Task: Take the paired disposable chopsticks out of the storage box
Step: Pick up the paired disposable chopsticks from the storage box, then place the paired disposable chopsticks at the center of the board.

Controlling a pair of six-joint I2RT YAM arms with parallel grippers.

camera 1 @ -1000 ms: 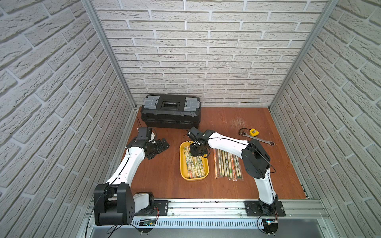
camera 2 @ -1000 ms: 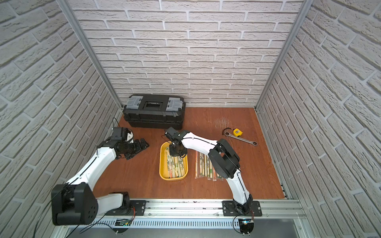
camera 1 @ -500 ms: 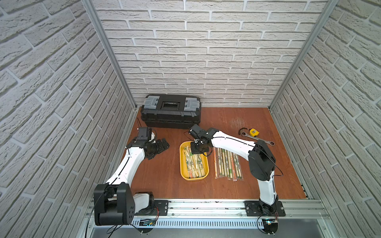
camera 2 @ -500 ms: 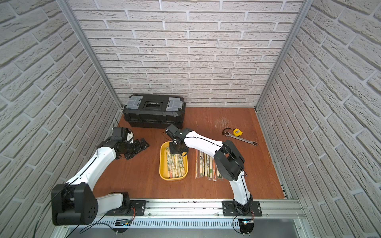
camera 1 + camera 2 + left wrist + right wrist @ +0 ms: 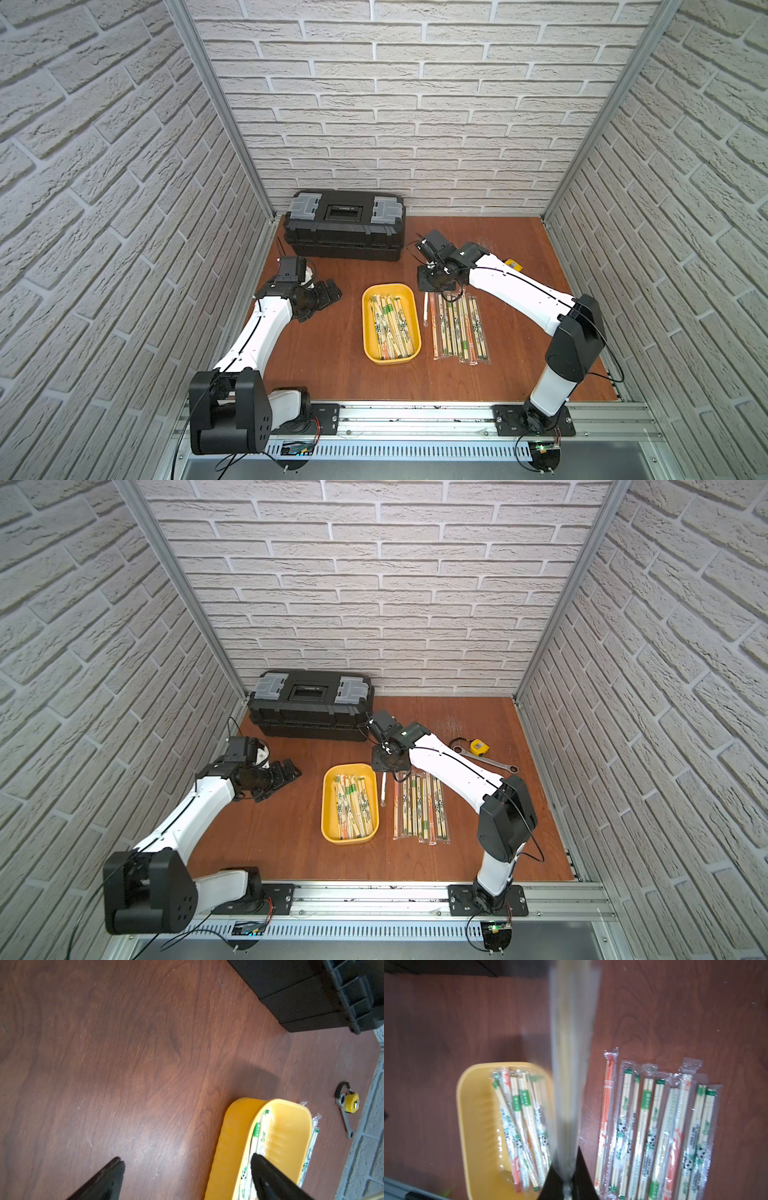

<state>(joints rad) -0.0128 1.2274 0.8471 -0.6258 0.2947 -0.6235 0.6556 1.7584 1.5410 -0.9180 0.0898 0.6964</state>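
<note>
The storage box is a yellow tray at mid-table, with several sleeved paired disposable chopsticks lying in it. Several more pairs lie in a row on the table to its right. My right gripper hovers off the tray's far right corner, shut on one sleeved pair. That pair is blurred in the right wrist view and hangs between tray and row. My left gripper stands open and empty, left of the tray.
A black toolbox stands against the back wall, close behind both grippers. A yellow tape measure and a wrench lie at the back right. Brick walls close in on three sides.
My right gripper has shut on a pair at the tray's far end, then lifted and moved right past the tray's rim. The left arm has not moved.
</note>
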